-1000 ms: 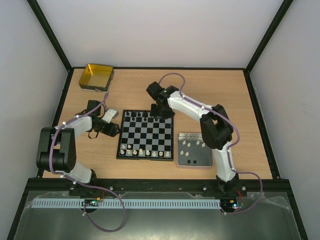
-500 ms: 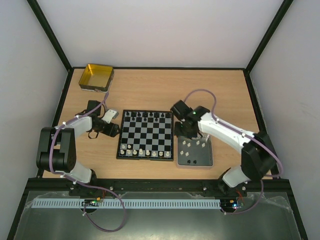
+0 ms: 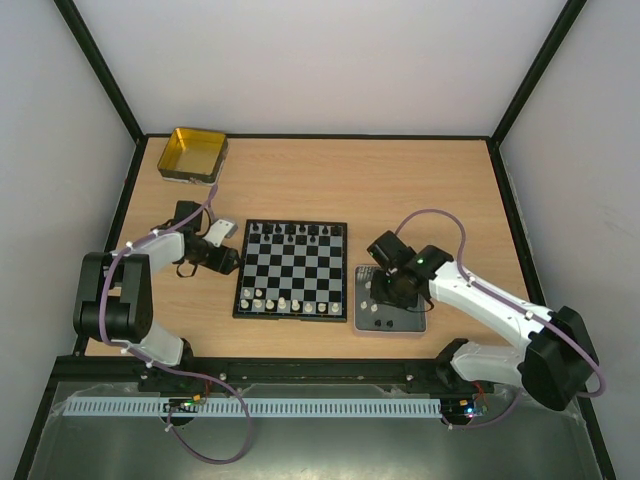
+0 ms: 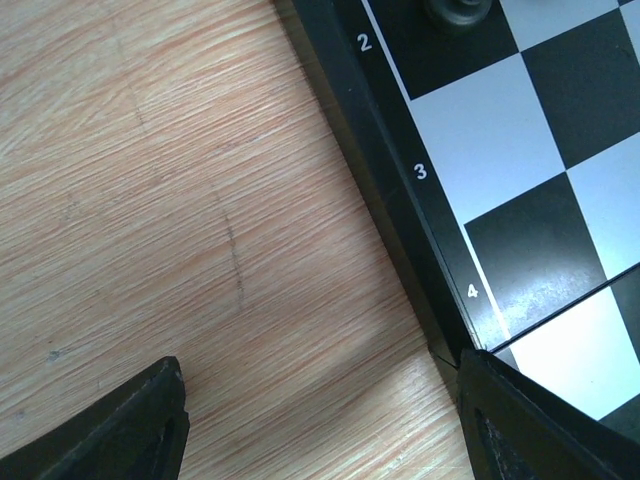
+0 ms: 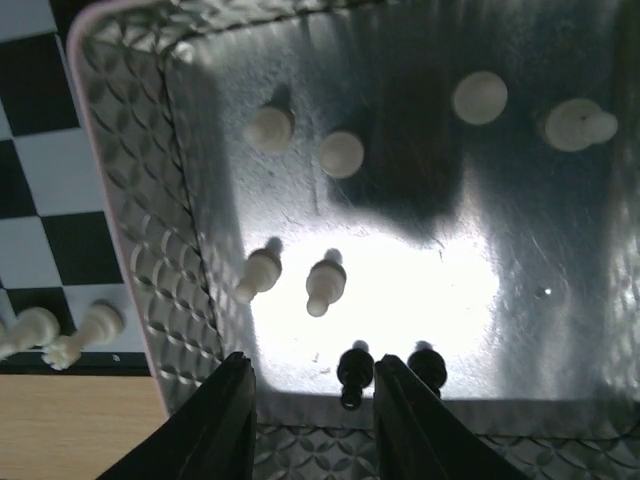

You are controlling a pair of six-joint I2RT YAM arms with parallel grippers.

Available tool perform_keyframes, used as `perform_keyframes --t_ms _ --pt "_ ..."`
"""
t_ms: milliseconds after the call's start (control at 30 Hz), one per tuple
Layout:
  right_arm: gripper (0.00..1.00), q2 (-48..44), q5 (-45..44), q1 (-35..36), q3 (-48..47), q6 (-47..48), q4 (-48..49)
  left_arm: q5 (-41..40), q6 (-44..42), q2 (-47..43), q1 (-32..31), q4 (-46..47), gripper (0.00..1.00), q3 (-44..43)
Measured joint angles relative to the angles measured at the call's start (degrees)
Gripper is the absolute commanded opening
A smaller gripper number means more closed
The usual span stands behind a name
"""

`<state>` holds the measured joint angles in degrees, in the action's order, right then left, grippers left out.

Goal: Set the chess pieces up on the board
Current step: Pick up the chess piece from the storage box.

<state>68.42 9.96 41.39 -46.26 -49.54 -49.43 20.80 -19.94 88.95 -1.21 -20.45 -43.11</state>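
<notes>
The board lies mid-table, with black chess pieces along its far row and white ones along its near rows. My right gripper hangs open over the grey tray. In the right wrist view the gripper is open and empty. A black pawn stands between its fingertips, close to the right one. A second black pawn and several white pieces stand in the tray. My left gripper is open and empty, low over the wood at the board's left edge.
A yellow square tin sits at the far left corner. The tray's patterned wall runs beside the board's right edge, where two white pieces stand. A black piece stands by the board's row 2.
My right arm has swung from the board's far row, right and towards the near edge, to above the grey tray. The left arm has not moved.
</notes>
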Motion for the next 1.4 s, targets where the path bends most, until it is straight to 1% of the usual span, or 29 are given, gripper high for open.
perform_keyframes --t_ms 333,500,700,1233,1300,1400 --pt "0.18 -3.0 2.0 1.4 5.2 -0.5 0.1 0.0 0.0 1.3 -0.3 0.2 0.74 -1.1" --pt "0.19 -2.8 3.2 2.5 7.6 -0.7 0.7 0.0 0.0 1.4 -0.5 0.3 0.74 -1.2" --pt "0.19 -1.1 3.9 4.1 8.0 -0.6 2.3 -0.1 0.1 1.5 -0.5 0.3 0.74 -1.4" --pt "0.18 0.4 4.7 4.4 10.6 -0.6 5.0 -0.2 0.1 1.5 -0.5 0.4 0.74 -1.4" --pt "0.17 0.7 4.9 4.4 10.8 -0.6 5.2 -0.2 0.1 1.5 -0.5 0.4 0.74 -1.4" --pt "0.10 1.4 5.2 4.4 10.9 -0.6 5.7 -0.2 0.1 1.5 -0.5 0.4 0.73 -1.4"
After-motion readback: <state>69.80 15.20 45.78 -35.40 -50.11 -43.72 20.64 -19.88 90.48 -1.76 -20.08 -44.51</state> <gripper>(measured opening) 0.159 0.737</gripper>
